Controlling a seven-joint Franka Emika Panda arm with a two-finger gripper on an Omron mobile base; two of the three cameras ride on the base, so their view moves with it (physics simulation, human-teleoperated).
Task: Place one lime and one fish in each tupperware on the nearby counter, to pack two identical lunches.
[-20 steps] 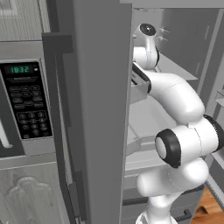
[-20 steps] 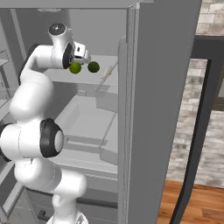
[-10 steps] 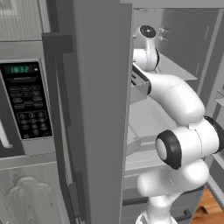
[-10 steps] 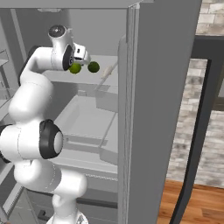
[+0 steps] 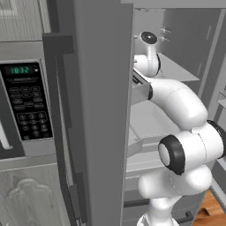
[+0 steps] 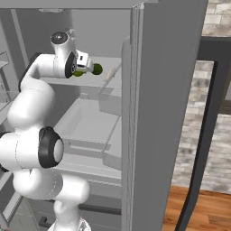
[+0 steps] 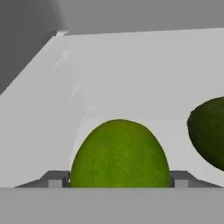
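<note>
Now the claw (image 7: 119,186) has narrowed — fingers flank the lime (image 7: 119,154), grip unclear.

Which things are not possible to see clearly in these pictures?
- Near lime: its lower part, and whether the fingertips touch it, hidden behind the gripper's grey body at the bottom of the hand view.
- Second lime: cut by the hand view's right edge.
- Hand: in the right base view, too small to judge its jaws; it covers part of the lime beneath.

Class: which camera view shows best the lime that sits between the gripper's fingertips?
The hand view: the lime looms large between the fingertips. The right base view shows a small green sliver behind the gripper. In the left base view the fridge door blocks it.
</note>
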